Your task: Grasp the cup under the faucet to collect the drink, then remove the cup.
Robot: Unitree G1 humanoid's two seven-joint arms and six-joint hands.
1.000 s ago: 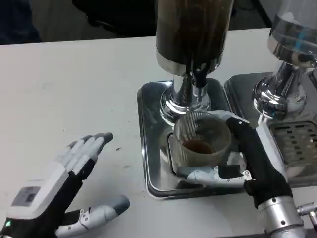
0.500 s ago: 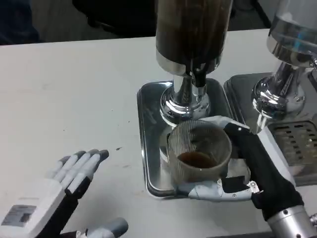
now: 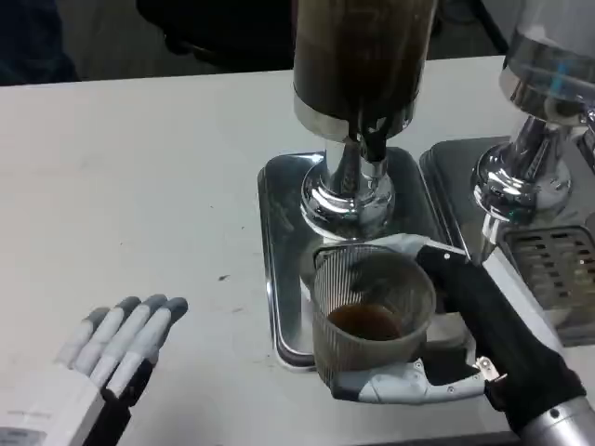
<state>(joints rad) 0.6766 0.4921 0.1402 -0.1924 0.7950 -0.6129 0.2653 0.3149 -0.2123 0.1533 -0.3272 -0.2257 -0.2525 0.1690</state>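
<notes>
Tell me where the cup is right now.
In the head view, the cup sits low and right of centre, gripped by the right hand at the front edge of the steel drip tray, nearer the camera than the faucet.

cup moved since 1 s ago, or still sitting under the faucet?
Yes. The cup, held by the right hand, has come toward the camera, away from the faucet, to the drip tray's front edge.

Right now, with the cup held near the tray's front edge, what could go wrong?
The cup holds dark drink and is open-topped; tilting it in the right hand could spill it. Its base is near the tray lip and might catch there. The left hand rests apart, giving no support.
</notes>
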